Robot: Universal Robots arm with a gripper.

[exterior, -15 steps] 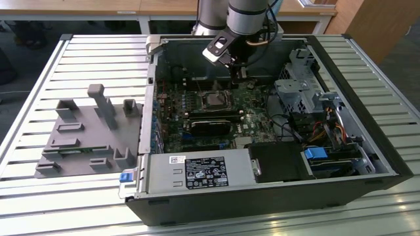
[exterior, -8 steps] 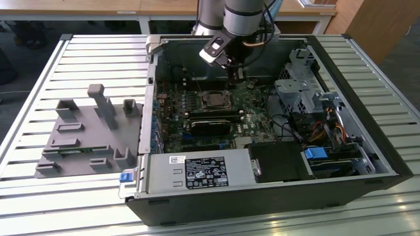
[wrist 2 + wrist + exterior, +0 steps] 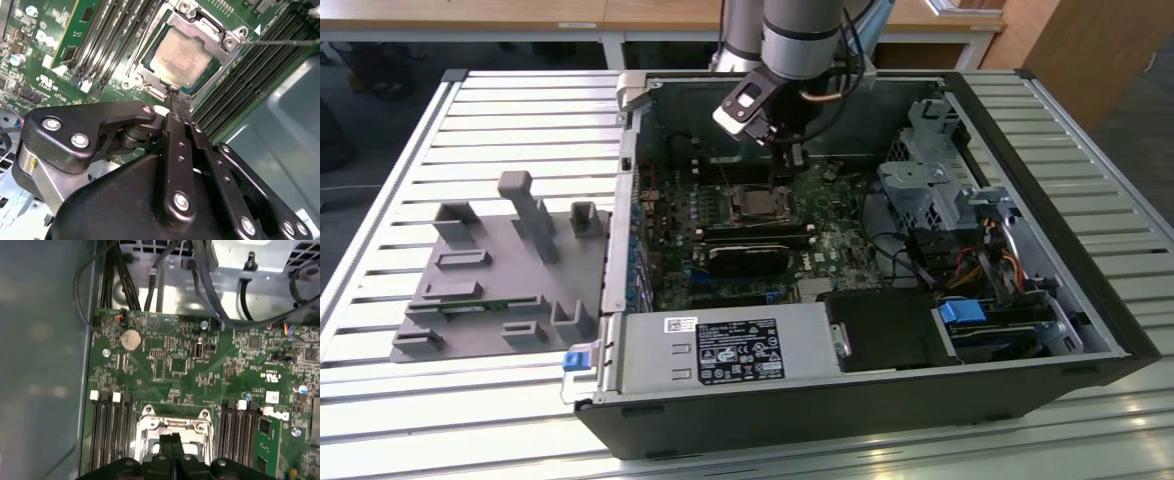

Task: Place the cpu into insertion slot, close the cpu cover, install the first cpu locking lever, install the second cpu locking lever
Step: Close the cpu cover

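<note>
The open computer case [image 3: 854, 420] lies on a slatted table [image 3: 520, 110], and the cpu cover [image 3: 758, 203] sits on the green motherboard [image 3: 841, 250] deep inside it. The power supply box [image 3: 720, 350] is well apart from the cover, against the case's near wall. A grey fixture tray [image 3: 480, 290] rests outside the case, farther from the cover still. The gripper [image 3: 794, 160] hangs just above the cover's edge.

In the second wrist view the cover [image 3: 197, 21] lies flat on its socket and frames the cpu [image 3: 182, 57], whose silvery top shows through its window. The gripper [image 3: 176, 97] has its jaws pressed together with nothing seen between them. Their tips sit just beside the cover's rim, off the chip. A thin lever rod [image 3: 280, 42] runs out from one corner of the cover. The first wrist view shows the same clenched tips [image 3: 172, 440] over the cover [image 3: 172, 415]
</note>
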